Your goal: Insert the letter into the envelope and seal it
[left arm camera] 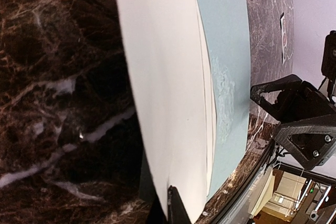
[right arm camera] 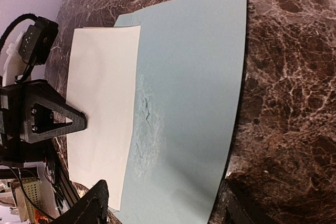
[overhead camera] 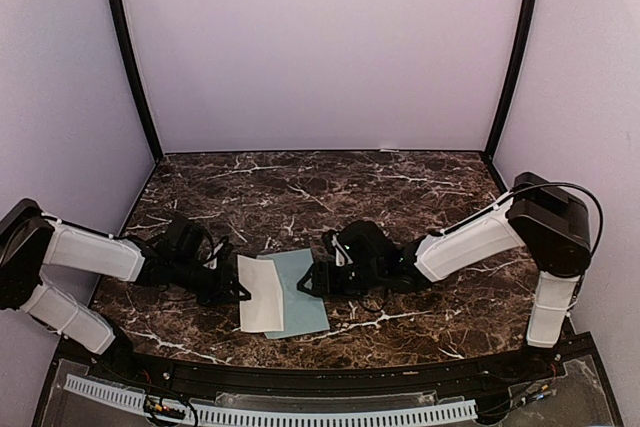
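Observation:
The pale teal envelope [overhead camera: 308,297] [right arm camera: 194,87] [left arm camera: 231,51] lies flat on the marble near the front edge. The cream letter [overhead camera: 260,294] [left arm camera: 168,93] [right arm camera: 102,103] overlaps its left half. The letter's right edge meets a wrinkled patch of the envelope; whether it goes under that layer I cannot tell. My left gripper [overhead camera: 236,289] [left arm camera: 174,207] is shut on the letter's left edge, which is lifted a little. My right gripper [overhead camera: 318,282] [right arm camera: 168,208] is open at the envelope's right end, one finger on each side of it, holding nothing.
A small white strip of round stickers [left arm camera: 284,38] lies on the marble beyond the envelope. The table's front edge, with a black rail [overhead camera: 300,372], runs just below the papers. Purple walls close in the back and both sides.

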Tool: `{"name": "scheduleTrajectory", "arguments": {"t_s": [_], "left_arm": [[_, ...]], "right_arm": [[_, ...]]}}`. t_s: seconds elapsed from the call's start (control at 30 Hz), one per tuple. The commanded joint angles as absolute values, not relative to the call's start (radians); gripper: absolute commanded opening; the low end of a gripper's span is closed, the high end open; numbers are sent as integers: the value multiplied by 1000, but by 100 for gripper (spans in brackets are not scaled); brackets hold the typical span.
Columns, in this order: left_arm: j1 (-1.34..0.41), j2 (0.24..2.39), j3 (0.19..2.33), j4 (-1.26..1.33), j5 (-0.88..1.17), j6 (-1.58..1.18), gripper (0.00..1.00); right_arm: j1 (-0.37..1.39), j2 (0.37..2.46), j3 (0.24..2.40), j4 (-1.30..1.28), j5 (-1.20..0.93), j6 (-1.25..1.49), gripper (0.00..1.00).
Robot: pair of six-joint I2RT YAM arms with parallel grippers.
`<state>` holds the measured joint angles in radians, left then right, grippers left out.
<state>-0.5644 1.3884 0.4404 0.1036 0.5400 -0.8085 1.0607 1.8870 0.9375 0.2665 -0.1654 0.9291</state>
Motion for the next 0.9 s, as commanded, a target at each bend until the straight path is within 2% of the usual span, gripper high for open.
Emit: {"name": "scheduleTrajectory", "arguments": {"t_s": [0.0,0.53,0.87], "left_arm": [[-557,1421,423,115,561,-802,0],[-557,1478,421,244,609,-801,0],[-557,1513,420,328,632,-826,0]], "right_arm": [[1070,1918,952,267,-184,928,68],[1072,1904,922,328,-214,923,67],[1072,1911,925,345,-234,917,61]]}}
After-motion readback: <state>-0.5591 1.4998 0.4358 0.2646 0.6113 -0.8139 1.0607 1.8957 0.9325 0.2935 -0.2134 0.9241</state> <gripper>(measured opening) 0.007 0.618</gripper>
